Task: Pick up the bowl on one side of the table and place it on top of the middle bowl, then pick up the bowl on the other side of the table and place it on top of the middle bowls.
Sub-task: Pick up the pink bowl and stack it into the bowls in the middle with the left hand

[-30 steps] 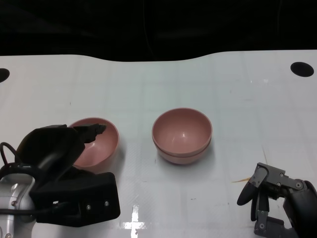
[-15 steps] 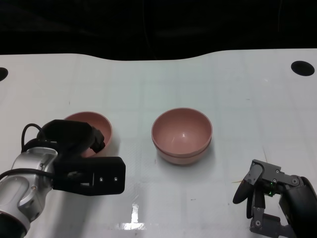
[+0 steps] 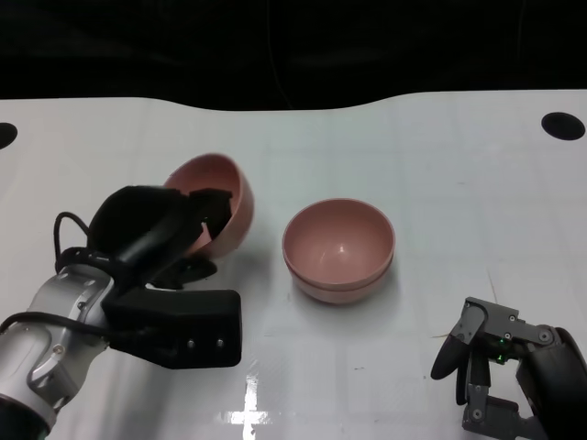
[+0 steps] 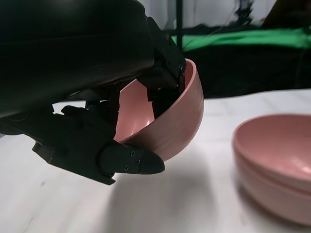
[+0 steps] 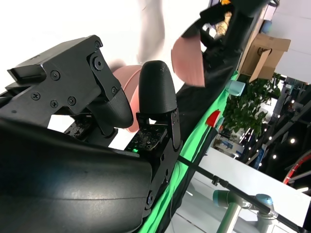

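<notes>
My left hand grips a pink bowl by its rim and holds it tilted on edge above the table, left of the middle stack. In the left wrist view the same bowl hangs clear of the table, with fingers inside it and a thumb under its outer wall. The middle stack of two pink bowls stands upright at the table's centre, also seen as pink bowls. My right hand hangs above the table at the right front, fingers apart, holding nothing.
The white table reaches back to a dark edge. Black round holes sit at its far right and far left. A thin stick-like scrap lies beside the right hand.
The left hand has lifted the left bowl off the table, tilted it on edge and carried it right, toward the middle stack. The right hand has barely moved.
</notes>
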Motion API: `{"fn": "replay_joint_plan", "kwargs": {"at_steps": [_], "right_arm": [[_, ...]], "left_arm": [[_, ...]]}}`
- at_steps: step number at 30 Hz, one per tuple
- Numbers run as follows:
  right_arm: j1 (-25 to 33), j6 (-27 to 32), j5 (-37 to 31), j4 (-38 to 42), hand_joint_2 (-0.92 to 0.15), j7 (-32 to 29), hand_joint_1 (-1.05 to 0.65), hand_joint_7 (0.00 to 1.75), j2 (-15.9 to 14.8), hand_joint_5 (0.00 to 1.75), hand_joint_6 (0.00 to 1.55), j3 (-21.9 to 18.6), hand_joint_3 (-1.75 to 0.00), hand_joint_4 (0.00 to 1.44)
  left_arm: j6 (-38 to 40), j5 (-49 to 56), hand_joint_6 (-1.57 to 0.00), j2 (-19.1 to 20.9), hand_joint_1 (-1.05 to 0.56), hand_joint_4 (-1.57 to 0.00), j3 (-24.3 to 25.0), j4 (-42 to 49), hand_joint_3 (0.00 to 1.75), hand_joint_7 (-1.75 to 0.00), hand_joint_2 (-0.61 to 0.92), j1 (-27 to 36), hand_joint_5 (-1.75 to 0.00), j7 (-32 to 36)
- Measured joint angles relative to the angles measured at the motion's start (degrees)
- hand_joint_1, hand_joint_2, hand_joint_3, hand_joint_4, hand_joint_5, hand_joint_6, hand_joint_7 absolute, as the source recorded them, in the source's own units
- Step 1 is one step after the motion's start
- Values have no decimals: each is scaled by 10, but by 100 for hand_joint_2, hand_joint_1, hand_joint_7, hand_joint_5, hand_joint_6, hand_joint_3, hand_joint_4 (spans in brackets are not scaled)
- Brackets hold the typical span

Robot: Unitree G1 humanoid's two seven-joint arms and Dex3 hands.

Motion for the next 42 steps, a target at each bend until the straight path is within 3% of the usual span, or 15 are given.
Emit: {"fn": "replay_joint_plan", "kwargs": {"at_steps": [4, 6, 8, 12, 19, 23, 32, 42], "right_arm": [[-1, -5, -2, 11, -23, 0, -5, 147, 0, 175, 85, -2, -164, 93], [-3, -9, -2, 14, -23, 0, -5, 147, -1, 175, 85, -4, -164, 93], [-4, -11, -2, 17, -23, 1, -5, 147, -1, 175, 85, -7, -164, 93], [-6, -17, -1, 25, -22, 2, -5, 146, -2, 175, 85, -9, -165, 93], [-7, -19, 1, 32, -21, 7, -5, 146, -2, 175, 86, -11, -168, 93], [-7, -19, -1, 32, -21, 6, -5, 146, -2, 175, 86, -11, -168, 93], [-7, -19, -13, 32, -22, 5, -3, 147, 2, 175, 85, -11, -167, 92], [-7, -19, -13, 32, -23, 5, -4, 148, 2, 175, 85, -11, -165, 92]], "left_arm": [[-36, -2, -73, -4, -20, -80, -1, -6, 71, -136, 63, -12, -175, 21], [-57, -5, -80, -9, -23, -78, -2, -6, 70, -116, 65, -29, -175, 26], [-82, -13, -86, -21, -23, -77, -6, -2, 62, -107, 69, -49, -175, 26], [-139, -19, -82, -46, -25, -78, -23, 31, 55, -134, 76, -91, -175, 26], [-192, 4, -81, -74, -25, -82, -65, 108, 45, -147, 79, -139, -175, 28], [-201, 16, -71, -78, -25, -81, -83, 133, 44, -164, 82, -150, -175, 28], [-196, 42, -71, -78, -27, -83, -120, 147, 34, -156, 87, -162, -175, 4], [-184, 62, -74, -75, -29, -81, -123, 147, 16, -141, 92, -162, -175, 12]]}}
